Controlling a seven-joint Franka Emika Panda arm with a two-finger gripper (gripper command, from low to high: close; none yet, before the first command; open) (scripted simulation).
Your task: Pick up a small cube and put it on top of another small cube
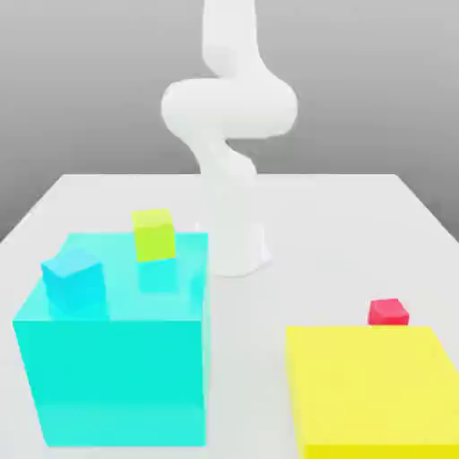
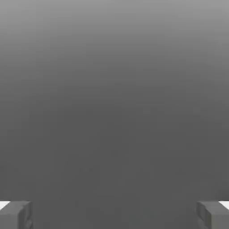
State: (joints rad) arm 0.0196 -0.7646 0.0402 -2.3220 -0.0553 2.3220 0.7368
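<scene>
My end effector (image 2: 114,214) hangs with fingers wide apart, holding nothing; the small red cube (image 1: 388,311) sits on the desk (image 1: 314,215) just behind the yellow block (image 1: 376,390); I'd first have to move and turn to get over it.

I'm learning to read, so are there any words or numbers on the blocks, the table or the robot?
None: nothing here carries writing.
The red cube, the lime-green cube, the light-blue cube, the big cyan block and the big yellow block all have plain faces.
The white arm and the table are blank too.
</scene>
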